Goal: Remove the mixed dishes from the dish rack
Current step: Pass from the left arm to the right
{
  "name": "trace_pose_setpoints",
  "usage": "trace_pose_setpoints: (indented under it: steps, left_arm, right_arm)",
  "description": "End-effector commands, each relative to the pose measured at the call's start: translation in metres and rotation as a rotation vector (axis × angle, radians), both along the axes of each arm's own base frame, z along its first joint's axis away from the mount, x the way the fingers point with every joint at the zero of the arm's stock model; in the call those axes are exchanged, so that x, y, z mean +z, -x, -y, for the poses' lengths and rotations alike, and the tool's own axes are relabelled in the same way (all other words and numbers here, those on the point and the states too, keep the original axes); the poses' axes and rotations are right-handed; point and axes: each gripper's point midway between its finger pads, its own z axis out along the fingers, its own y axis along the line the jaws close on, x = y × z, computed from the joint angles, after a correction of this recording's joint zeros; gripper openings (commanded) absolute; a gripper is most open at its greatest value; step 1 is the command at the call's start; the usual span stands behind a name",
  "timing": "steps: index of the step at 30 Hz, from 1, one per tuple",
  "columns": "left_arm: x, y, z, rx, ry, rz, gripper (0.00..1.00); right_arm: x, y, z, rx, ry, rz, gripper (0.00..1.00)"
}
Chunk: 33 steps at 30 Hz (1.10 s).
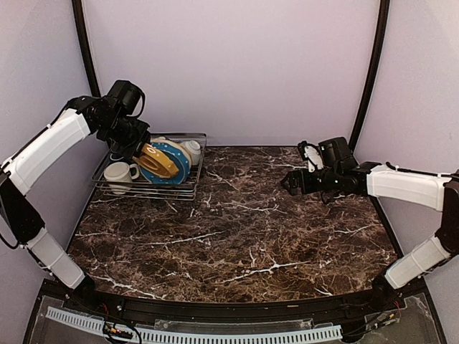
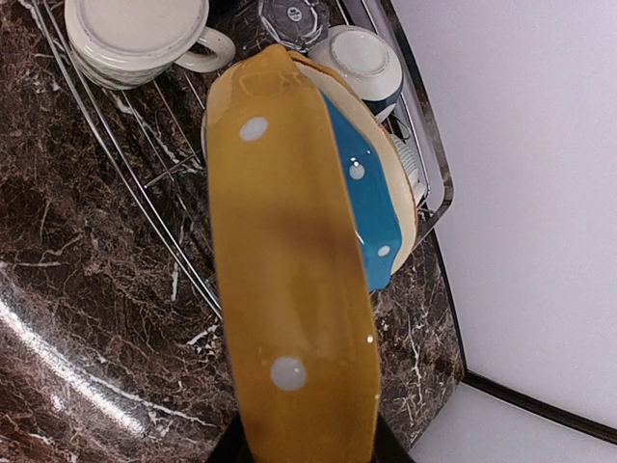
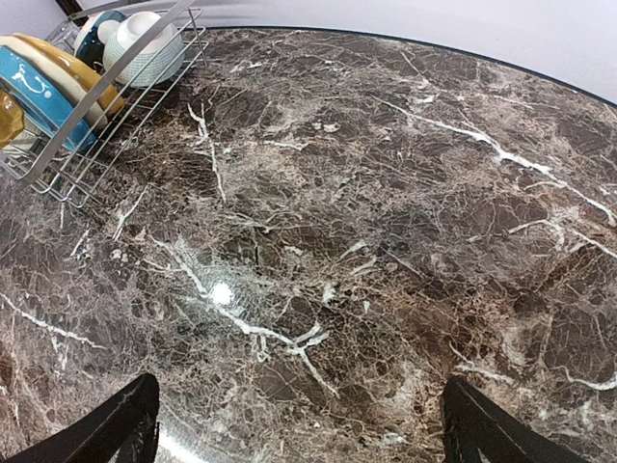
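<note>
Marble table (image 1: 237,229), dish rack (image 1: 147,192) at far left.
My left gripper (image 2: 307,449), mostly hidden, clamps the yellow plate (image 2: 289,270); blue plate (image 2: 371,207), cream mug (image 2: 135,39) in rack; right gripper (image 3: 299,434) gapes open.

Left arm (image 1: 50,147): rises from near-left base, white forearm angled toward far left, wrist bent down. Left gripper (image 1: 135,147): fingers (image 2: 236,446) clamped on rim of yellow plate (image 2: 289,289), one each side. Right arm (image 1: 405,185): elbow folded at right edge, white forearm stretched leftward, roughly level. Right gripper (image 1: 290,181): hangs above counter (image 3: 386,193), fingers spread wide apart.
</note>
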Motion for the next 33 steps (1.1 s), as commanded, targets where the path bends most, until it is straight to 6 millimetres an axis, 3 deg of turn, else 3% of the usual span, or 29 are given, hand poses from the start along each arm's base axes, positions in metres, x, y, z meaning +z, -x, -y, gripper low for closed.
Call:
trace_pose_setpoints:
  steps: [1, 17, 26, 33]
  left_arm:
    - [0.064, -0.001, -0.003, 0.0, 0.073, 0.227, 0.01]
    - [0.046, 0.052, -0.01, -0.098, 0.127, 0.261, 0.01]
    - [0.059, 0.076, -0.009, -0.182, 0.16, 0.328, 0.01]
    - [0.092, 0.081, 0.007, -0.305, 0.214, 0.487, 0.01]
  right_arm:
    - [0.011, -0.007, -0.007, -0.007, -0.019, 0.029, 0.99]
    - [0.007, -0.007, -0.023, 0.012, -0.003, 0.015, 0.99]
    - [0.006, -0.007, -0.033, 0.02, 0.009, 0.008, 0.99]
    - [0.011, -0.006, -0.04, 0.03, -0.029, -0.011, 0.99]
